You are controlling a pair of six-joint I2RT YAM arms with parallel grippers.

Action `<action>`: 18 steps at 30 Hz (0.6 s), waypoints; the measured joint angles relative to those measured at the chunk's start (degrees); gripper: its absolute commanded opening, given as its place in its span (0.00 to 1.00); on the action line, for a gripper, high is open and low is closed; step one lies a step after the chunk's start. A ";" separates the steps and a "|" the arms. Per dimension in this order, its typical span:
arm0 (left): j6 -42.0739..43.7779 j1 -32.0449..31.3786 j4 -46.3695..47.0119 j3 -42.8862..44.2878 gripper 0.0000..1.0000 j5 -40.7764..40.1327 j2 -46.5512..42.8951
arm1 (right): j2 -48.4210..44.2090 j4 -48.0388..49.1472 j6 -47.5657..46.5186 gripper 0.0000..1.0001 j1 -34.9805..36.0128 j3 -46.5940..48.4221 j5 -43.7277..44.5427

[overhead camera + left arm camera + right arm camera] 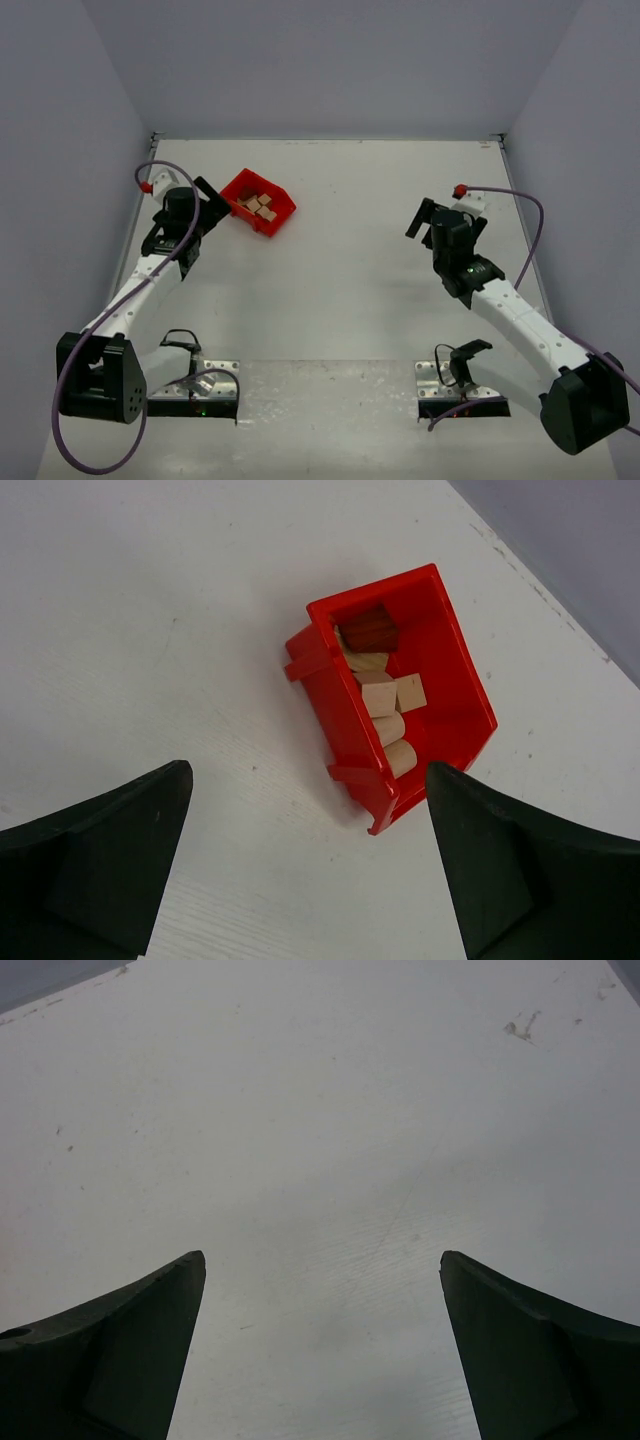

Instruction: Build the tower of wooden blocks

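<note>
Since the left gripper, jaws spread and empty, is hovering just left of the bright red plastic bin, it is sitting nearer than the right gripper, likewise spread, well apart at right; small pale wooden blocks, seemingly one dark reddish-brown, are lying inside.

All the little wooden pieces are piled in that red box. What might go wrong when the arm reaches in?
1. The blocks lie packed together in the red bin, so the open left hand may pinch two at once, or none.
2. Its broad fingers could catch the bin's wall and shove or tip it.
</note>
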 measured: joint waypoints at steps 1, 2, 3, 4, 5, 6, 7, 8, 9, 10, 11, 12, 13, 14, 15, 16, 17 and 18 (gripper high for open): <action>-0.20 0.00 0.00 0.00 1.00 0.28 0.38 | -0.35 0.13 0.00 0.99 0.00 -0.22 0.29; -0.51 0.00 0.13 0.00 1.00 0.62 0.88 | -0.74 0.29 0.00 0.99 0.00 -0.43 0.52; -0.73 0.00 0.23 0.01 1.00 0.93 1.40 | -1.11 0.44 0.00 0.99 0.00 -0.61 0.68; -0.92 0.00 0.30 0.02 1.00 1.22 1.93 | -1.47 0.60 0.00 0.99 0.00 -0.79 0.82; -1.18 0.00 0.31 0.05 1.00 1.46 2.50 | -1.75 0.92 0.01 0.99 0.00 -0.99 1.06; -1.45 0.00 0.33 0.08 1.00 1.69 3.07 | -2.01 1.26 0.02 0.99 0.00 -1.19 1.31; -1.69 0.00 0.33 0.15 1.00 1.90 3.71 | -2.15 1.75 0.01 0.99 0.00 -1.42 1.67; -1.95 0.00 0.31 0.34 1.00 2.19 4.48 | -2.22 2.30 0.00 0.99 0.00 -1.73 2.01; -2.18 0.00 0.32 0.55 1.00 2.45 5.27 | -2.25 2.63 0.00 0.99 0.00 -2.01 2.27; -2.39 0.00 0.34 0.71 1.00 2.66 6.03 | -2.26 2.78 -0.01 0.99 0.00 -2.23 2.46; -2.66 0.00 0.32 0.74 1.00 2.82 6.69 | -2.26 2.87 -0.03 0.99 0.00 -2.40 2.58; -2.84 0.00 0.31 0.75 1.00 2.86 7.23 | -2.26 2.92 -0.04 0.99 0.00 -2.47 2.74; -3.13 0.00 0.33 0.76 1.00 2.91 7.72 | -2.26 2.99 -0.04 0.99 0.00 -2.51 2.91; -3.43 0.00 0.32 0.83 1.00 2.87 8.24 | -2.26 3.14 -0.04 0.99 0.00 -2.54 3.05; -3.72 0.00 0.31 0.91 1.00 2.82 8.76 | -2.26 3.31 -0.04 0.99 0.00 -2.57 3.17; -4.02 0.00 0.32 1.00 1.00 2.70 9.32 | -2.25 3.50 -0.12 0.99 0.00 -2.60 3.23; -4.27 0.00 0.36 1.09 1.00 2.56 9.89 | -2.23 3.67 -0.21 0.99 0.00 -2.66 3.22; -4.50 0.00 0.45 1.20 1.00 2.43 10.47 | -2.18 3.77 -0.28 0.99 0.00 -2.73 3.15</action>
